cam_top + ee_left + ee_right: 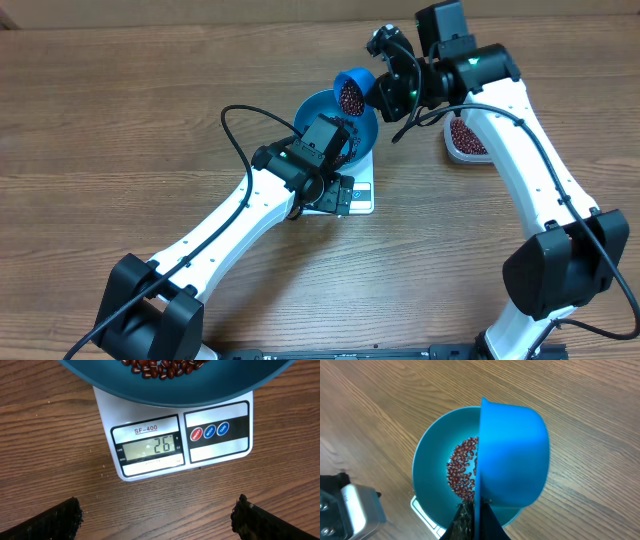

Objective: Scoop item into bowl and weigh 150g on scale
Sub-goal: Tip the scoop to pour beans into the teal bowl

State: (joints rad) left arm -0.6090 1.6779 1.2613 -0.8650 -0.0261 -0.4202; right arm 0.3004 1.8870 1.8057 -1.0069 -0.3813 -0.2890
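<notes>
A: The right gripper (393, 88) hangs just beyond the far rim of the blue bowl (318, 108), jaws clenched on the handle of the small blue scoop (340, 80)

B: And that scoop is tilted on its side, mouth turned toward the bowl's middle, with a load of red-brown beans (351, 98) showing inside it

A: From the right wrist you get the scoop's smooth back right above the bowl, and a loose patch of beans lying on the bowl's floor

B: The bowl sits on the white scale (215, 452), overhanging its far edge. Display reads 26, SF-400 printed above it, 3 round buttons alongside: 1 red, 2 blue

A: The left gripper (157, 522)? Jaws released, spread wide, 2 black fingertips (60, 520) low in the left wrist view, hovering over the wood-grain bench (120, 120) just in front of the scale and apart from it

B: Overhead, the left wrist covers part of the bowl's near side. Off to the right, a plastic tub (466, 142) with more beans in it, half hidden under the right arm, well apart from the scale
</notes>
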